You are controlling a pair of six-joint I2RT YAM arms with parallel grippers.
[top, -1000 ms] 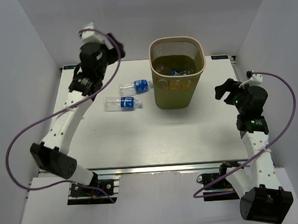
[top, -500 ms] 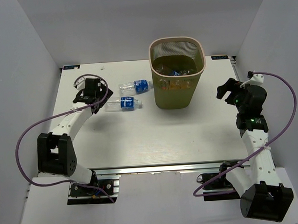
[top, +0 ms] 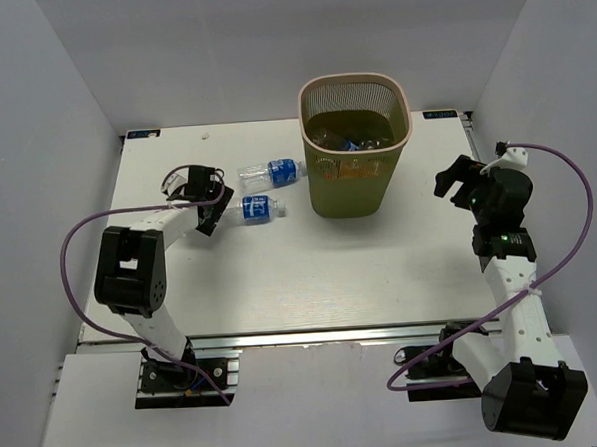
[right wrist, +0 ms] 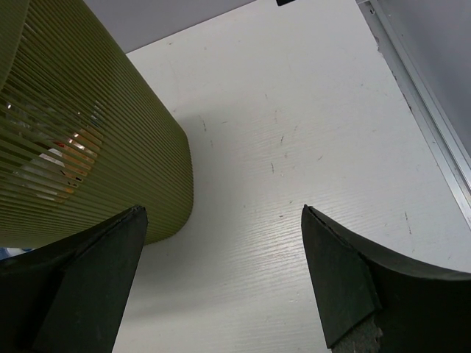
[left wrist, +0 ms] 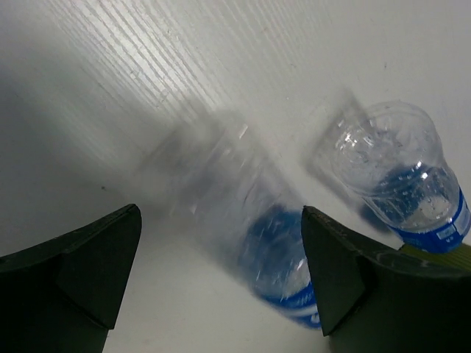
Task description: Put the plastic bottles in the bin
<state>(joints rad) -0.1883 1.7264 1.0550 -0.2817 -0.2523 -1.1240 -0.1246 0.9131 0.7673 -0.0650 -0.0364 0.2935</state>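
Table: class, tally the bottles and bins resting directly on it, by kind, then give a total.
Clear bottles with blue labels: 2 (far bottle, near bottle)
Olive mesh bin: 1
Total: 3

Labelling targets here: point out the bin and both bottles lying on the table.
bin (top: 352, 186), top view, front wall.
farther bottle (top: 284, 170), top view, blue label.
nearer bottle (top: 259, 208), top view, blue label.
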